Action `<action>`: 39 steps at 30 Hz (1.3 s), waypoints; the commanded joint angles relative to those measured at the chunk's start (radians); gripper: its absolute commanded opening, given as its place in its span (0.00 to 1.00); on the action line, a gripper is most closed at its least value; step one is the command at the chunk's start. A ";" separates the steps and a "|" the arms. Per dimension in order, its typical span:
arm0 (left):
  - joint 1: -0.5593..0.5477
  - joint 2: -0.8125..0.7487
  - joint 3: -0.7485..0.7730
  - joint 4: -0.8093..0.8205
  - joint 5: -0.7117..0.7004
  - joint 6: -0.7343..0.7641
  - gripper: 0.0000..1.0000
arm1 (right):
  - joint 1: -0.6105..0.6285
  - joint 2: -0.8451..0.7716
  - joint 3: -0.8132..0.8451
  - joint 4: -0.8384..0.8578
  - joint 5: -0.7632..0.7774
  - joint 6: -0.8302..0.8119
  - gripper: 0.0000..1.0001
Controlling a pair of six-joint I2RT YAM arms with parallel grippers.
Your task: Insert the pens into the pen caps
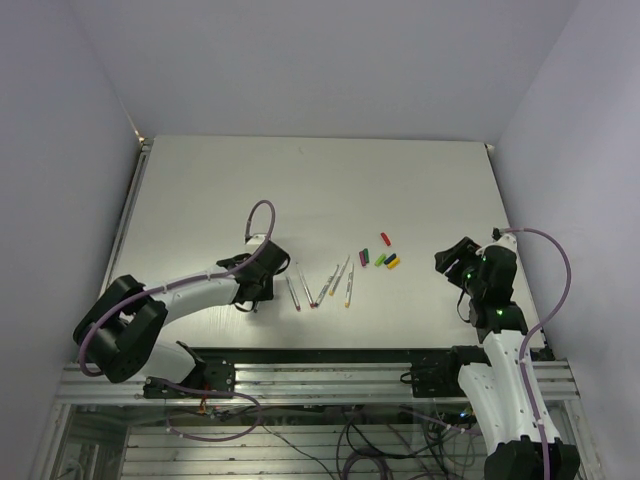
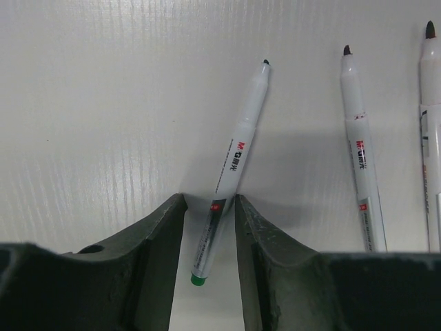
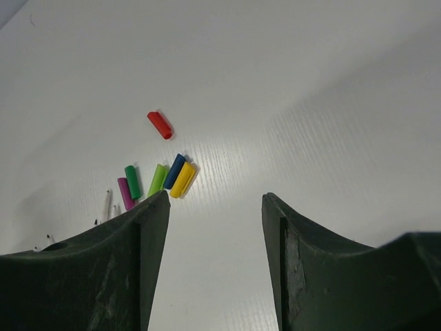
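A white pen (image 2: 231, 165) with a green end and dark tip lies on the table between the fingers of my left gripper (image 2: 209, 201). The jaws straddle its lower half and stand open, with a gap on the left side. Two more pens (image 2: 360, 152) (image 2: 431, 138) lie to its right. From above, my left gripper (image 1: 256, 292) sits just left of the row of pens (image 1: 327, 285). The pen caps lie in a loose cluster: red (image 3: 160, 125), green (image 3: 132, 181), magenta (image 3: 125, 192), light green (image 3: 158, 179), blue (image 3: 174, 171), yellow (image 3: 182, 180). My right gripper (image 3: 215, 200) hangs open to their right, holding nothing.
The grey table (image 1: 300, 190) is walled in by white panels on the left, right and back. From above, the caps (image 1: 380, 258) lie between the pens and my right gripper (image 1: 452, 262). The metal frame and arm bases run along the near edge (image 1: 320, 365).
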 commanded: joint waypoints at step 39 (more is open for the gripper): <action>0.013 0.098 -0.029 -0.075 0.184 -0.032 0.37 | -0.004 -0.006 0.027 -0.019 0.024 -0.014 0.56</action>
